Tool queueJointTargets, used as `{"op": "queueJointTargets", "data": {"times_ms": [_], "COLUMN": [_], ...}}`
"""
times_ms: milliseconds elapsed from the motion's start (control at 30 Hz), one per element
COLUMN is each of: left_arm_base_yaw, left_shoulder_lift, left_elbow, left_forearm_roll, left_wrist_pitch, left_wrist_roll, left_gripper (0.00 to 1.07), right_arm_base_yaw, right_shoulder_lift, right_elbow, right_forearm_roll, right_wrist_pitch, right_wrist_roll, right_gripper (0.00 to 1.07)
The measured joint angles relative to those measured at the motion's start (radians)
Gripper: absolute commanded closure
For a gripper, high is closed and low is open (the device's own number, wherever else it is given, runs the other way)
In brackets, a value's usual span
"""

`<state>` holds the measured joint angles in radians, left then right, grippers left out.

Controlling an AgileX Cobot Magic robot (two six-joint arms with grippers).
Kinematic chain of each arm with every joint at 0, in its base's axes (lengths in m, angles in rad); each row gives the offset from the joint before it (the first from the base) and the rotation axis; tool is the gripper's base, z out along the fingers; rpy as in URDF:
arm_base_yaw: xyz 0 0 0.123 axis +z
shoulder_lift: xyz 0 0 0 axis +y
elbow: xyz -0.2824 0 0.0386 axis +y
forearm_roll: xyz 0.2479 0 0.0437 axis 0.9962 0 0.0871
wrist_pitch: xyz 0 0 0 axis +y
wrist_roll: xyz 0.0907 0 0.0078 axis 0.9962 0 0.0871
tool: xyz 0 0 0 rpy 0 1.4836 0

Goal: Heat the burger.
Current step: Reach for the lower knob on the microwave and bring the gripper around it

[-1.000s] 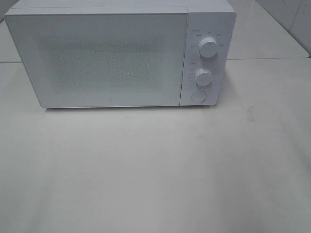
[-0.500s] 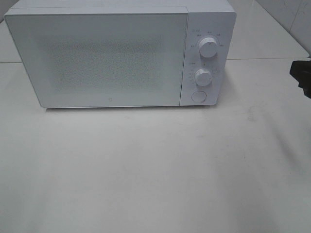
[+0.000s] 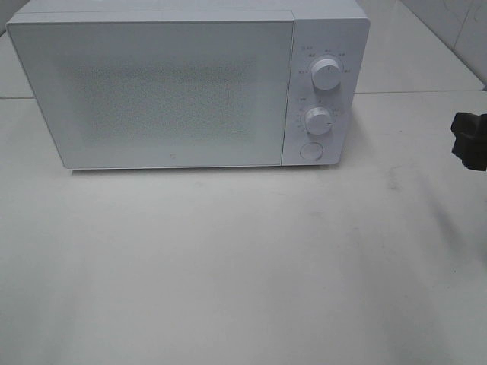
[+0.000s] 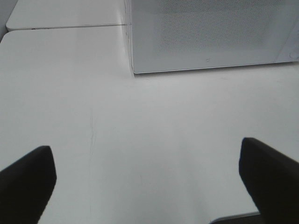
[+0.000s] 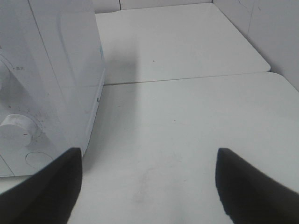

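A white microwave (image 3: 175, 91) filled the upper left and centre of the high view, standing on a pale table (image 3: 228, 266) with its door shut, two dials (image 3: 326, 76) above a round button (image 3: 310, 150) on its right panel. Where the burger was could not be told from any view. The left gripper (image 4: 147, 182) hovered over the table before the door's lower corner, jaws spread wide with only bare table between them. The right gripper (image 5: 149, 186) hung beside the control panel, jaws likewise spread and holding nothing; a dark part of the right arm (image 3: 470, 139) showed at the high view's right edge.
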<state>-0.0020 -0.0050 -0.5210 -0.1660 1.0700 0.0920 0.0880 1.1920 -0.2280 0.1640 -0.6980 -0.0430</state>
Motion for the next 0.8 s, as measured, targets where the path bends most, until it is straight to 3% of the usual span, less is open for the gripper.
{"op": "queueJointTargets", "data": {"times_ms": [67, 167, 267, 333, 433, 533, 600, 800], "left_arm_base_yaw": [0.0, 0.0, 0.0, 0.0, 0.0, 0.0, 0.0, 0.0], "left_shoulder_lift": [0.0, 0.0, 0.0, 0.0, 0.0, 0.0, 0.0, 0.0], "left_elbow": [0.0, 0.0, 0.0, 0.0, 0.0, 0.0, 0.0, 0.0], "left_forearm_roll": [0.0, 0.0, 0.0, 0.0, 0.0, 0.0, 0.0, 0.0], "left_wrist_pitch": [0.0, 0.0, 0.0, 0.0, 0.0, 0.0, 0.0, 0.0], "left_wrist_roll": [0.0, 0.0, 0.0, 0.0, 0.0, 0.0, 0.0, 0.0], "left_gripper": [0.06, 0.06, 0.06, 0.06, 0.06, 0.06, 0.06, 0.06], "right_arm_base_yaw": [0.084, 0.105, 0.181, 0.287, 0.364, 0.39, 0.487, 0.614], "right_shoulder_lift": [0.053, 0.069, 0.116, 0.181, 0.224, 0.239, 0.29, 0.36], "right_elbow": [0.01, 0.011, 0.012, 0.013, 0.013, 0.013, 0.012, -0.024], "right_forearm_roll": [0.076, 0.097, 0.173, 0.277, 0.352, 0.378, 0.472, 0.611], "right_wrist_pitch": [-0.094, -0.111, -0.176, -0.274, -0.337, -0.358, -0.425, -0.478], "right_wrist_roll": [-0.068, -0.084, -0.15, -0.215, -0.241, -0.249, -0.276, -0.321], "right_gripper": [0.31, 0.31, 0.31, 0.31, 0.31, 0.31, 0.31, 0.31]}}
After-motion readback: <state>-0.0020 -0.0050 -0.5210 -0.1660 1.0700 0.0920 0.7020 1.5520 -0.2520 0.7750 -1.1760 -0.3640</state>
